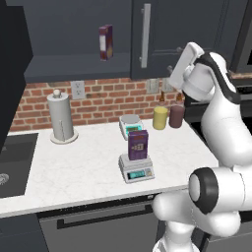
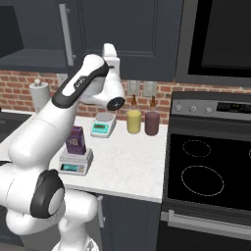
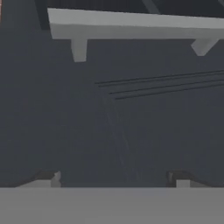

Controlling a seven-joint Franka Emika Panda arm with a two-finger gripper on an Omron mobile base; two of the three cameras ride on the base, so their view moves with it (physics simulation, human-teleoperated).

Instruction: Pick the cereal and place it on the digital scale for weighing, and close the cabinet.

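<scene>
The dark purple cereal box (image 1: 138, 144) stands upright on the light-grey digital scale (image 1: 136, 170) near the counter's front edge; the box (image 2: 76, 138) and the scale (image 2: 76, 162) show again from the right. My gripper (image 3: 113, 179) is raised well above and to the right of them. It points at a panelled door of the charcoal cabinet (image 1: 162, 29), just right of its silver bar handle (image 3: 131, 26). The fingertips (image 3: 49, 177) stand wide apart, open and holding nothing. Left of that door the cabinet shelf is exposed.
A maroon box (image 1: 105, 43) with a cream panel sits on the exposed shelf. A smaller white scale (image 1: 130, 125), a yellow bottle (image 1: 160, 118) and a maroon bottle (image 1: 176, 116) stand by the brick wall. Paper towel holder (image 1: 61, 118) and sink (image 1: 15, 162) lie left; the stove (image 2: 211, 166) right.
</scene>
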